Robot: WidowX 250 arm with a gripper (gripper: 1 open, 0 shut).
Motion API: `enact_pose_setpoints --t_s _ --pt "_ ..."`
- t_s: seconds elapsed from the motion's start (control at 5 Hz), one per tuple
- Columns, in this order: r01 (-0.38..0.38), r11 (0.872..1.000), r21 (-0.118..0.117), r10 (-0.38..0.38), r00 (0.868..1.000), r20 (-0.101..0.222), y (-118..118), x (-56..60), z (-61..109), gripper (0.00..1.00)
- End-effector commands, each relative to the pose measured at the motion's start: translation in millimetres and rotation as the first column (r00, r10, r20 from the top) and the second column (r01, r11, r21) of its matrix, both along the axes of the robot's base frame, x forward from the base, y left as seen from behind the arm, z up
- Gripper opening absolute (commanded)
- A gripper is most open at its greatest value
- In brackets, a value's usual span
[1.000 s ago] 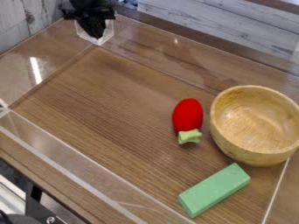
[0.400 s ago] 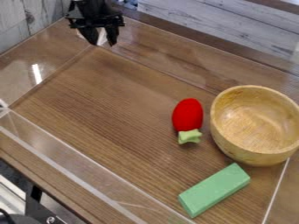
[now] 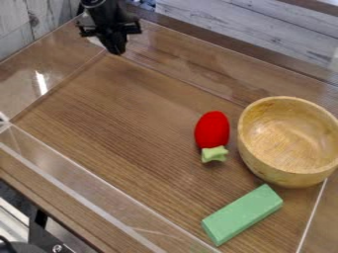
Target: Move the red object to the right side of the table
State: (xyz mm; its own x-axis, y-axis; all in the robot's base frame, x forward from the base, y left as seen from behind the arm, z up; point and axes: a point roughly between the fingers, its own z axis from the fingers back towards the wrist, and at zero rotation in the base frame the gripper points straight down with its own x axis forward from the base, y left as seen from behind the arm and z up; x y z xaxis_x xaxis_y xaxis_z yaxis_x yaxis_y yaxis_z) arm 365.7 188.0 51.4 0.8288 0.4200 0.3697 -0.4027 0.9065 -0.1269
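The red object, a small oval toy fruit with a light green stem end toward the front, lies on the table right of centre, just left of a wooden bowl. My gripper is far from it, at the back left corner, pointing steeply down close to the tabletop. Its dark fingers stand close together, and I see nothing between them. At this size I cannot make out whether a gap is left.
A wooden bowl stands at the right. A flat green block lies near the front right corner. Low clear acrylic walls border the tabletop.
The gripper's fingers spread apart and have since drawn close together again. The hand stays at the back left corner. The red object has not moved.
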Motion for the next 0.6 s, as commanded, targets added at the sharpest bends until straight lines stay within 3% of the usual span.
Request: enact_pose_setpoints --t_s 0.0,0.2,0.4 --pt "-0.084 0.996 0.017 0.083 0.995 0.049 -4.2 5.1 25.6 1.00" --pt "-0.151 0.988 0.007 0.151 0.987 0.061 -14.5 7.4 32.4 0.00" --pt "-0.180 0.984 -0.003 0.180 0.981 0.074 -2.8 7.3 36.4 1.00"
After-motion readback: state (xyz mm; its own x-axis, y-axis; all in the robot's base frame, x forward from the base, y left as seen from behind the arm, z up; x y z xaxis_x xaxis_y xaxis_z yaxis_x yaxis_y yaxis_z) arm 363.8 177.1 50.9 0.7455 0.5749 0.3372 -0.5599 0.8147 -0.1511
